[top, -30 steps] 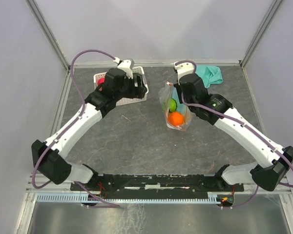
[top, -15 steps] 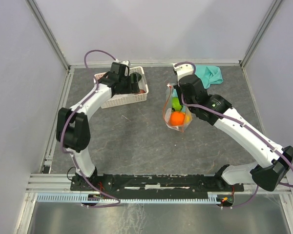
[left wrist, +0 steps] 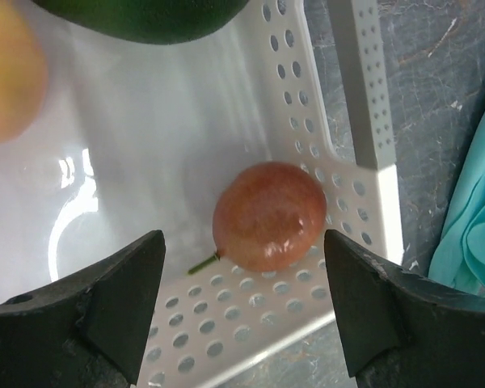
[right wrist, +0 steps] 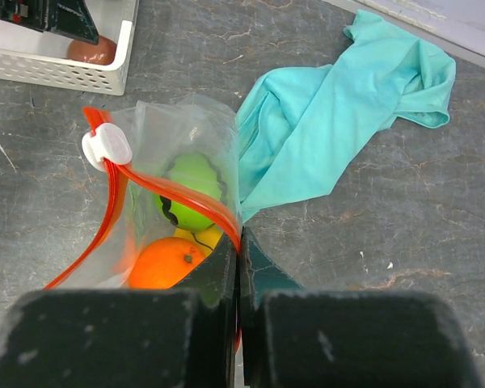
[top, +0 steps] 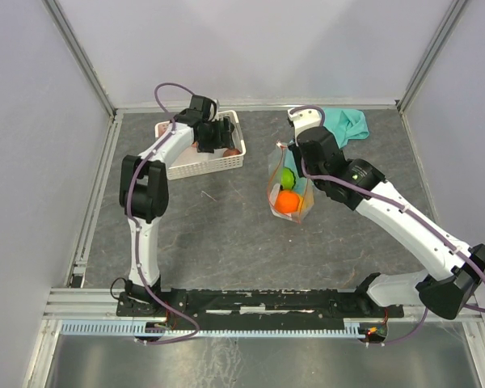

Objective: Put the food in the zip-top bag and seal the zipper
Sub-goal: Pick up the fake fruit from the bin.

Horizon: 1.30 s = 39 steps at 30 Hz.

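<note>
left hand [left wrist: 242, 246] apart, low over brownish fruit [left wrist: 268, 217] in basket [left wrist: 226, 327] | right hand [right wrist: 238, 246] clamped on zip-top bag [right wrist: 174, 133]

Soft, even light fell from above in the top view: the walls [top: 250, 48] were bright, the table [top: 226, 218] dark, the shadows faint. The rails [top: 81, 56] splayed outward toward the corners. In the left wrist view the basket [left wrist: 145, 145] floor was washed out white, with hard glare at centre left. The yellow fruit [left wrist: 8, 73] at upper left was blurred; the pink fruit [left wrist: 268, 217] at centre was sharper. The left fingers [left wrist: 105, 307] along the bottom were dark and soft. In the right wrist view the cloth [right wrist: 339, 121] and bag [right wrist: 170, 145] were crisp, the right fingers [right wrist: 105, 339] a black blur at the bottom.
</note>
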Motion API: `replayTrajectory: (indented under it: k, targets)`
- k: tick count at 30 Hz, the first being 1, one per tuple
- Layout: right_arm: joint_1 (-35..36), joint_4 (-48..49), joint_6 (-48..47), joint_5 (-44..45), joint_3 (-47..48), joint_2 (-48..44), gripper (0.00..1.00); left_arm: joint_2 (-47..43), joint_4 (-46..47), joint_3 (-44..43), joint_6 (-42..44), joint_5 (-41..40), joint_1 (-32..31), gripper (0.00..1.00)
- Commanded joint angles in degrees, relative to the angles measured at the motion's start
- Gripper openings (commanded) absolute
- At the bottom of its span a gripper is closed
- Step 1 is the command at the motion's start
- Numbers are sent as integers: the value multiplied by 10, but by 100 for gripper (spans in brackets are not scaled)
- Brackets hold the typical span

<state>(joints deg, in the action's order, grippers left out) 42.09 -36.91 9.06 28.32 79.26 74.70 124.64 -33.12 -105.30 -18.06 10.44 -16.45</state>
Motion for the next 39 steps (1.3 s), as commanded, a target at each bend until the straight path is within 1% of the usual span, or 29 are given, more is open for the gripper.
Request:
replayTrajectory:
  k: [1,5,14,16,20,22,29,39]
  targets:
    - [-2,21,9,5,1,-23,2,40,-27,-59,17,56,4,85]
    - [-2,21,10,6,-1,-22,2,73,-39,-74,15,93,4,84]
    - [-2,20,14,5,-3,-22,2,112,-40,-80,14,112,3,75]
    - [-2,20,14,5,-3,-22,2,113,-40,-81,14,109,3,71]
    - [-2,19,14,4,-3,-22,2,101,-43,-77,16,104,3,60]
    - [-2,19,15,2,-3,-22,2,90,-43,-69,18,96,3,57]
    - [-2,20,17,-5,-5,-23,2,9,-38,-32,24,53,3,49]
    - [-2,24,26,-24,-7,-23,2,-146,23,78,6,27,-2,44]
